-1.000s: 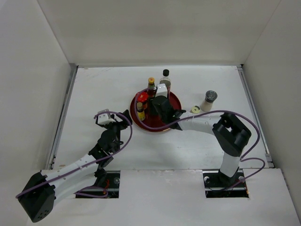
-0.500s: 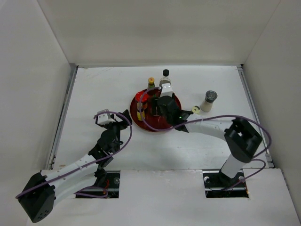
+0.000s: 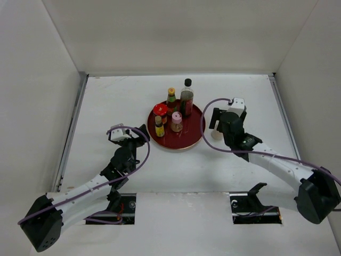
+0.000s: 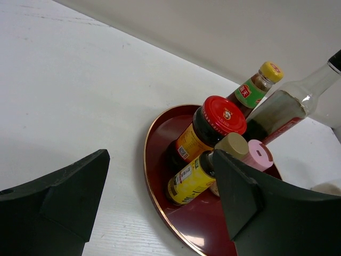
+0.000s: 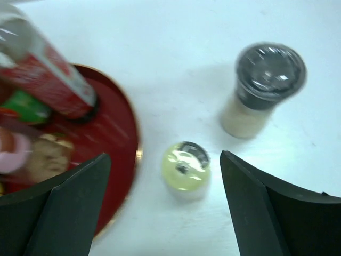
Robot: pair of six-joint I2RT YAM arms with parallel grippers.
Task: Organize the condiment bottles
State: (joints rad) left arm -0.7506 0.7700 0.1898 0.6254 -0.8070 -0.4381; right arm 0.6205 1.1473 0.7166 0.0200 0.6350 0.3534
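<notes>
Now the right gripper [image 5: 165, 157], jaws apart, has left the pink-topped cream shaker [image 3: 176, 121] on the round red tray [image 3: 184, 145] and hovers over the pale-capped shaker [image 5: 185, 166] just right of it, probably next.

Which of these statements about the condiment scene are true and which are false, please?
1. The red-lidded jar stands on the red tray. True.
2. The grey-topped shaker is on the tray. False: it stands on the table, off the tray.
3. The right end effector is open, above the pale-topped shaker. True.
4. The left end effector grips the yellow-labelled bottle. False: it is open and holds nothing, and that bottle stands on the tray.
</notes>
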